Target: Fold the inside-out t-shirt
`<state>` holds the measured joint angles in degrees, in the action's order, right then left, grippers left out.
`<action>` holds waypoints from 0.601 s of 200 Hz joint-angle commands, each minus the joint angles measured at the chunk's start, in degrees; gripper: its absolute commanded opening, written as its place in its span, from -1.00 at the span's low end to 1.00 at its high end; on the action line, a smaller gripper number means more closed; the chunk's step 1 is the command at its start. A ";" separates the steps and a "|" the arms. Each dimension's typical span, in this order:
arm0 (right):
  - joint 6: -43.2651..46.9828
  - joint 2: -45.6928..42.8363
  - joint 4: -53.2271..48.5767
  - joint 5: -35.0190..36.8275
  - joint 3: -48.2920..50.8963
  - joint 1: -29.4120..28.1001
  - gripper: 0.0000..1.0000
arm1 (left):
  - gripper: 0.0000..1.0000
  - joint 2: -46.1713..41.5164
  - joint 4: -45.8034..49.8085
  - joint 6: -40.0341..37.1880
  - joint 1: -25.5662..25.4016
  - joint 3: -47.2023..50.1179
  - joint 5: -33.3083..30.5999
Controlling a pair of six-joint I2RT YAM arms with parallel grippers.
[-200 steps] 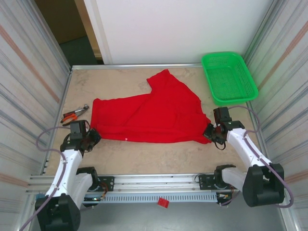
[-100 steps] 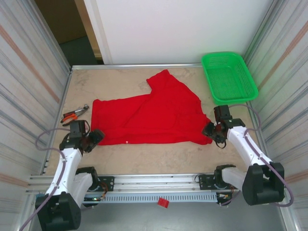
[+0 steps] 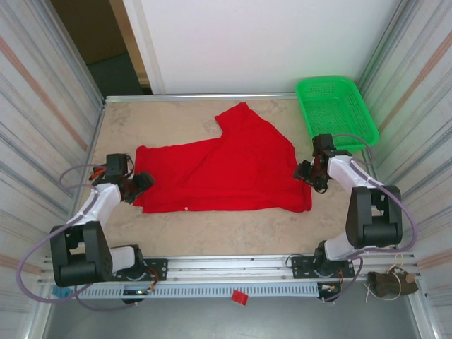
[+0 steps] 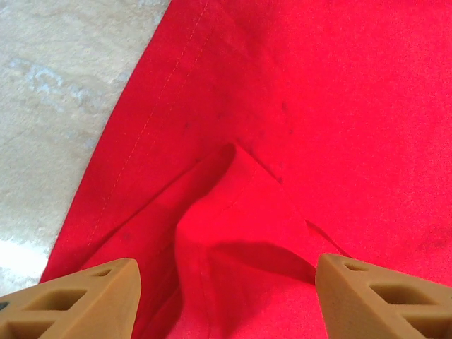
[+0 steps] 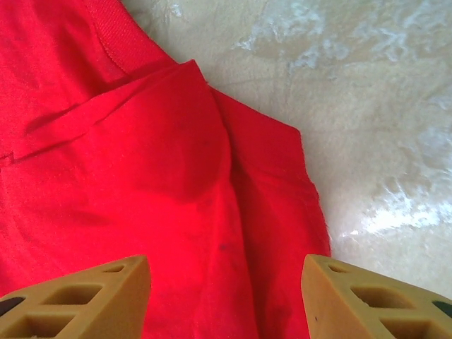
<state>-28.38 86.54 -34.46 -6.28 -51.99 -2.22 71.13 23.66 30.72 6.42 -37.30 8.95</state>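
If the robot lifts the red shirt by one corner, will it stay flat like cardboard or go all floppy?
Probably floppy: the t-shirt is soft cloth, already bunched into a loose fold near its hem. It looks thin and probably light, lying flat on the table. Pushed, it would likely wrinkle rather than slide whole.

legible text: none | t-shirt (image 3: 226, 169): no lettering readable
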 commanded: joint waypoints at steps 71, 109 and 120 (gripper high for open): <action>-6.88 0.06 1.06 5.66 4.03 0.28 0.11 | 0.35 5.11 -0.63 -5.39 0.62 -11.78 2.58; -10.82 -11.01 -1.58 8.23 8.01 1.24 0.13 | 0.36 5.22 -0.38 -5.77 0.62 -14.28 3.16; -10.91 -13.30 -2.55 8.04 6.80 0.93 0.13 | 0.36 5.86 -0.66 -6.15 0.62 -15.35 3.23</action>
<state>-35.90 78.85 -33.98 -0.78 -44.36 -1.61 76.09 22.61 26.55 6.42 -49.56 10.98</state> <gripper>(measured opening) 0.563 0.680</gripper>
